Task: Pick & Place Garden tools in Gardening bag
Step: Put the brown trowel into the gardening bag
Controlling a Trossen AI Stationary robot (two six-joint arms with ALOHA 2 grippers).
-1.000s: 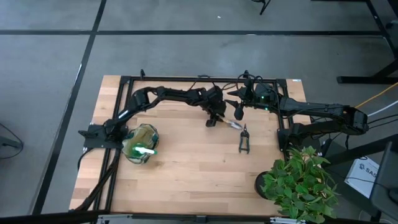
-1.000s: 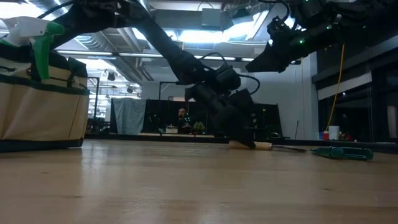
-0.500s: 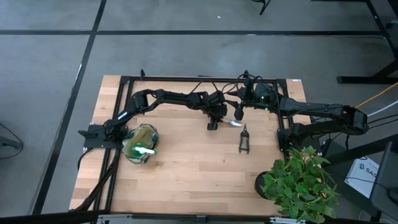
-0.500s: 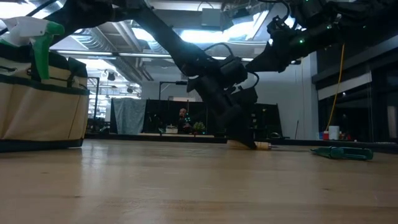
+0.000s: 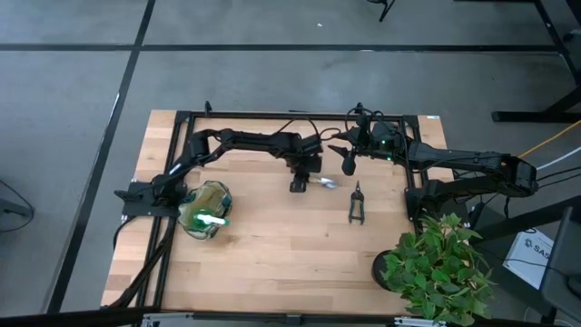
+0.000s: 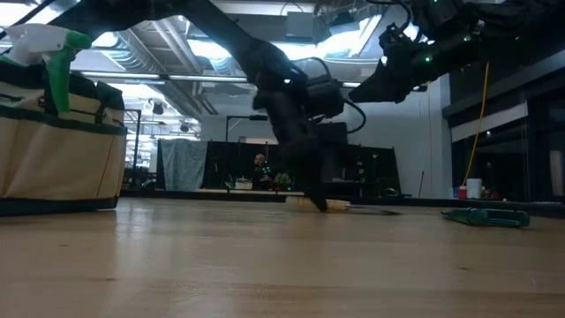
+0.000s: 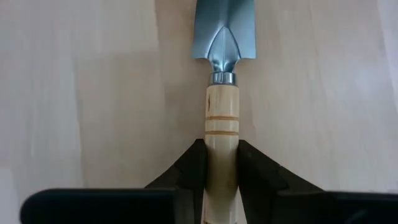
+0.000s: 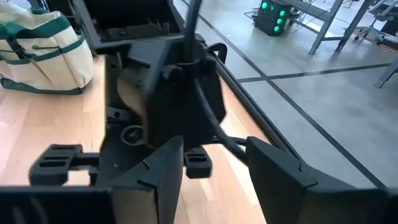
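High cam straight down; low cam table-level; wrist cams close, only left showing trowel (image 7: 222, 134)

Bare table (image 5: 272, 236) lies open between the gardening bag (image 5: 207, 209) and pruning shears (image 5: 356, 203); the potted plant (image 5: 436, 268) seemingly crowds the near right corner.

The wooden-handled trowel (image 7: 222, 127) is held in my left gripper at the table's upper middle, its silver blade pointing right. Black pruning shears (image 5: 356, 204) lie right of it, well apart. The cream, green-trimmed gardening bag (image 5: 205, 210) (green spray bottle (image 6: 60, 64) inside) sits upright centre-left.
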